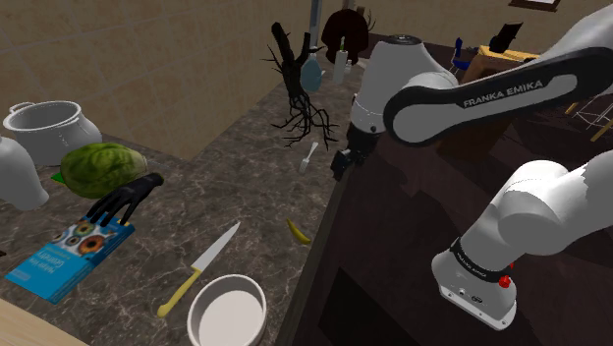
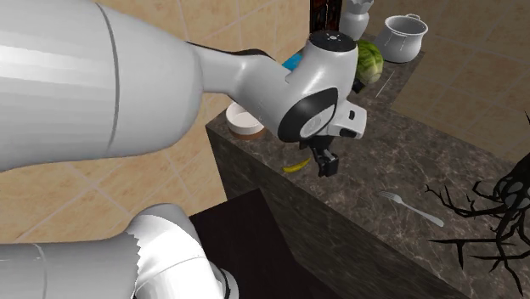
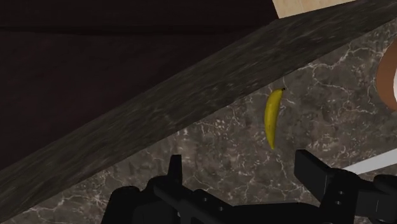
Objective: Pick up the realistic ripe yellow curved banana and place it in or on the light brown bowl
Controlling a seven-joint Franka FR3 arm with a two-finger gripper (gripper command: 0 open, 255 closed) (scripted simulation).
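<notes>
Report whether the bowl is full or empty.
Empty: the bowl shows a bare inside; the banana lies on the counter, apart from it.

Shoulder view is dim, flat ambient light. The dark veined marble worktop [image 1: 246,187] soaks it up, with only faint soft shadows under objects. The white glossy robot arm [image 1: 535,201] is the brightest surface there, with a mild sheen. Second exterior view is brighter, tan tiled wall [image 2: 85,200] evenly lit. Wrist view is darkest: black fingers [image 3: 174,170] merge into the gloom, the small yellow curved banana [image 3: 273,118] pops.
</notes>
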